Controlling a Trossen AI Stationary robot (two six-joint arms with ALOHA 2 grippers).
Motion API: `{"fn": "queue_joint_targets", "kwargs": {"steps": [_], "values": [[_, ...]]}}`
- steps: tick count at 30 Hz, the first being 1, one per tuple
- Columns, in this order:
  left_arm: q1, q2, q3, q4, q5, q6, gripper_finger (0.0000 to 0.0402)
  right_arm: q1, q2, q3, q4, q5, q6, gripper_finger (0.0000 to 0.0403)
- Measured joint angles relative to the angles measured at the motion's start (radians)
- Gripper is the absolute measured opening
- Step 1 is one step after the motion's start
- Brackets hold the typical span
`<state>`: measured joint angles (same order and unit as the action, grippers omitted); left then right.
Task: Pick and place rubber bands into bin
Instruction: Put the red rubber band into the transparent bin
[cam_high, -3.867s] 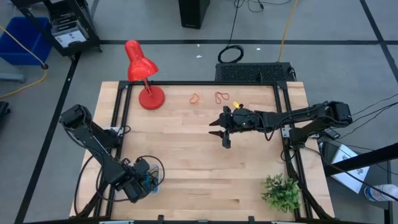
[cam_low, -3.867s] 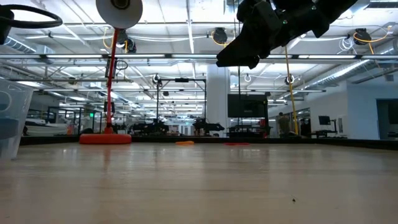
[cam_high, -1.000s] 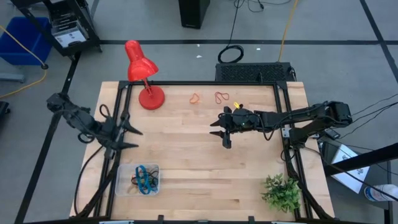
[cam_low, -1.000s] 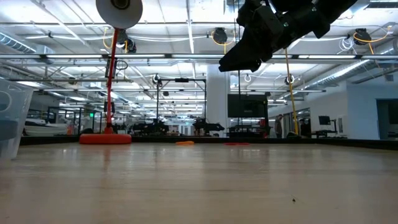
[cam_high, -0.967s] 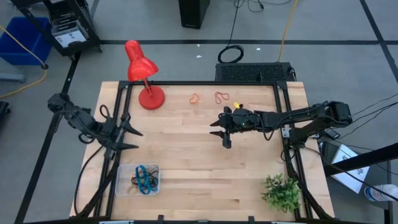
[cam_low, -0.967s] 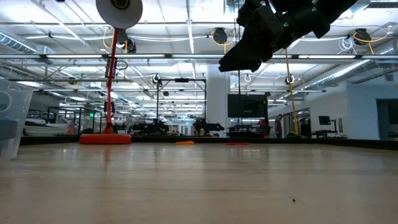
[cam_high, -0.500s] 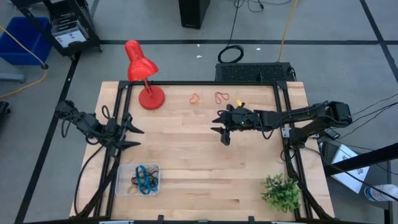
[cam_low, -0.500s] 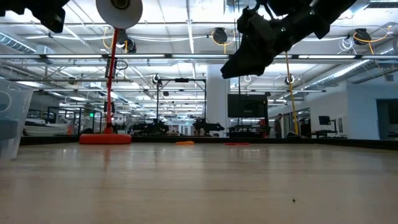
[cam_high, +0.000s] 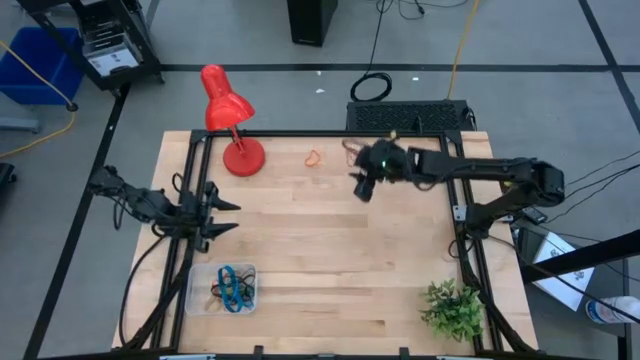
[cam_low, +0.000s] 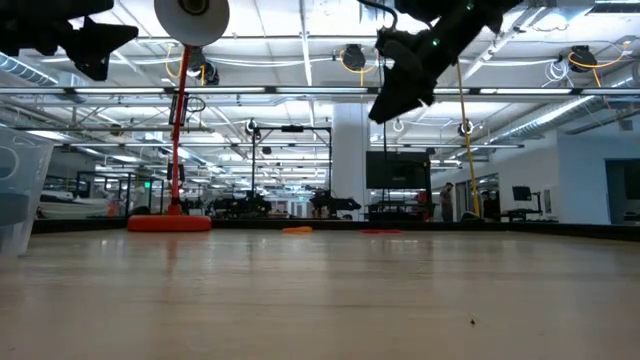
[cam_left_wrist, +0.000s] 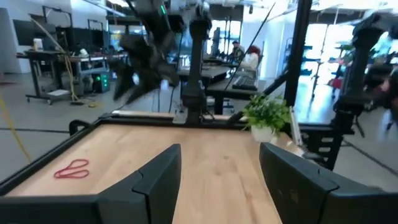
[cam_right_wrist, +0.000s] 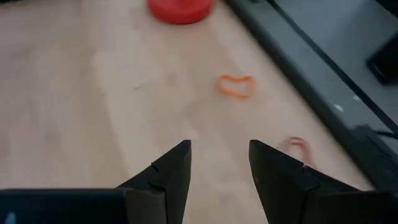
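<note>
Rubber bands: an orange band (cam_high: 314, 158) and a red band (cam_right_wrist: 298, 149) lie loose on the table (cam_high: 330, 250) near its far edge, right of the red lamp (cam_high: 228, 115). A blue and a dark band (cam_high: 232, 288) sit inside the clear bin (cam_high: 196, 297) at the near-left corner, unchanged from a second ago.

Right gripper (cam_high: 363, 186): fingers spread, nothing held. It has moved from mid-table toward the far edge and is now raised above the wood, close to the red band; its wrist view shows both loose bands ahead.

Left gripper (cam_high: 222, 216): fingers apart, empty, at the table's left edge. Since four seconds ago it has left the bin; in the last second it shifted slightly toward the table.

Potted plant (cam_high: 452, 308): near-right corner, unmoved.
</note>
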<state>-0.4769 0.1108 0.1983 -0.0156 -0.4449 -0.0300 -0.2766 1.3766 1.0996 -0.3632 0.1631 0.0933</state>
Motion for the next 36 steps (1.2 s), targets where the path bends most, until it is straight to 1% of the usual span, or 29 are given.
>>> {"fn": "queue_joint_targets", "kwargs": {"steps": [4, 8, 12, 15, 20, 23, 24, 28, 36], "values": [[0.010, 0.000, -0.002, 0.019, -0.009, 0.023, 0.0225, -0.101, -0.001, 0.094, -0.124, 0.003, 0.003, 0.0155], [0.012, 0.000, -0.002, 0.026, -0.009, 0.025, 0.0225, -0.185, 0.000, 0.123, -0.173, -0.001, 0.000, 0.0155], [0.012, 0.000, -0.002, 0.018, -0.009, 0.026, 0.0225, -0.241, 0.032, 0.140, -0.213, -0.007, -0.012, 0.0155], [0.012, 0.000, -0.002, 0.018, -0.008, 0.026, 0.0225, -0.255, 0.085, 0.181, -0.242, -0.008, -0.037, 0.0155], [0.012, 0.000, -0.001, 0.010, -0.008, 0.025, 0.0225, -0.267, 0.216, 0.298, -0.332, -0.010, -0.079, 0.0155], [0.012, 0.000, -0.001, 0.009, -0.008, 0.025, 0.0225, -0.277, 0.292, 0.349, -0.336, -0.011, -0.088, 0.0155], [0.012, 0.000, -0.001, 0.007, -0.008, 0.024, 0.0225, -0.282, 0.317, 0.358, -0.339, -0.023, -0.090, 0.0155], [0.012, 0.000, 0.000, 0.000, -0.002, 0.021, 0.0225, -0.316, 0.407, 0.367, -0.341, -0.142, -0.115, 0.0155], [0.012, 0.000, 0.000, -0.011, -0.001, 0.022, 0.0225, -0.388, 0.529, 0.367, -0.307, -0.142, -0.158, 0.0155]]}}
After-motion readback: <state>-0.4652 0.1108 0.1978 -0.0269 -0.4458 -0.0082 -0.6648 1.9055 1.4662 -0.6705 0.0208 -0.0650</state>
